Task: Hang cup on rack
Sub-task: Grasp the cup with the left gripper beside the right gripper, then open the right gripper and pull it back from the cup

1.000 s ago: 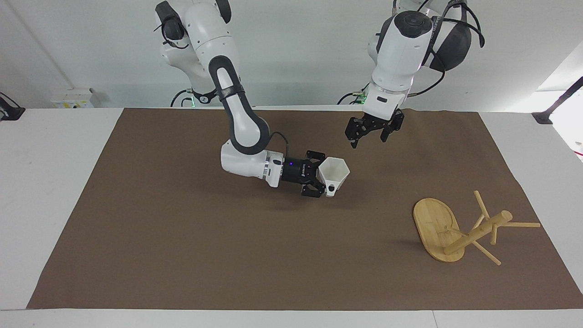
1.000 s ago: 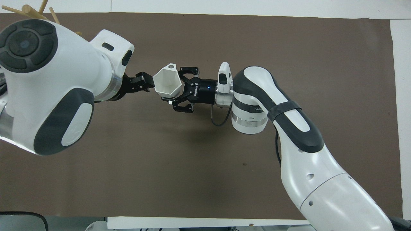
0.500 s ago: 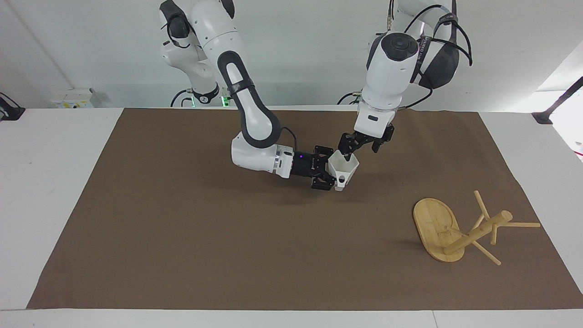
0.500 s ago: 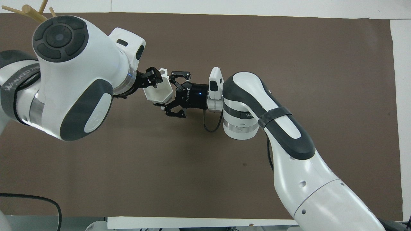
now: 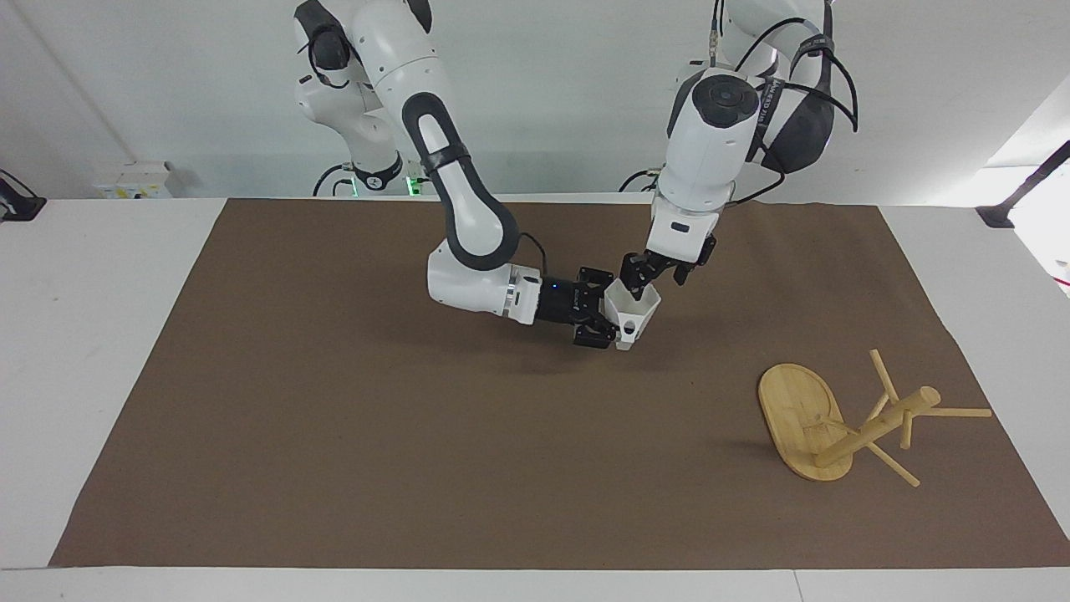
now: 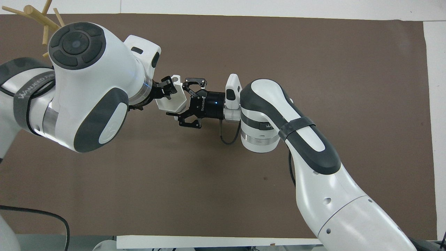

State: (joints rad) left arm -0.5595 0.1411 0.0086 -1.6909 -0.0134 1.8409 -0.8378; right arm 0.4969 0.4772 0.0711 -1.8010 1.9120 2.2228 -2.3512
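Spread over most of the facing view: white tabletop (image 5: 100, 376) under a wide brown mat (image 5: 376, 460).

Coming in from the top of the frame, left of centre: right arm (image 5: 468, 217), bent low and lying almost level over the middle of the mat. Coming down from the upper right of the frame: left arm (image 5: 710, 125), angled steeply toward the same spot.

In the lower right of the facing view, toward the left arm's end of the tabletop and well apart from both arms: the rack (image 5: 802, 410), with a pale oval base, a post slanting toward the upper right of the frame and thin pegs fanning off it. Only its post top and some pegs showing at the upper left corner of the overhead view (image 6: 35, 14). Nothing hanging on the pegs.

Just right of centre, above the mat: right gripper (image 5: 608, 316), closed on the cup (image 5: 639, 311) from the side. Cup held off the mat, tipped, hexagonal mouth turned up toward the left arm, small handle pointing to the bottom of the frame.

At the cup's rim: left gripper (image 5: 639, 280), its tip reaching into the mouth. Still open and closing, not yet clamped on the wall.
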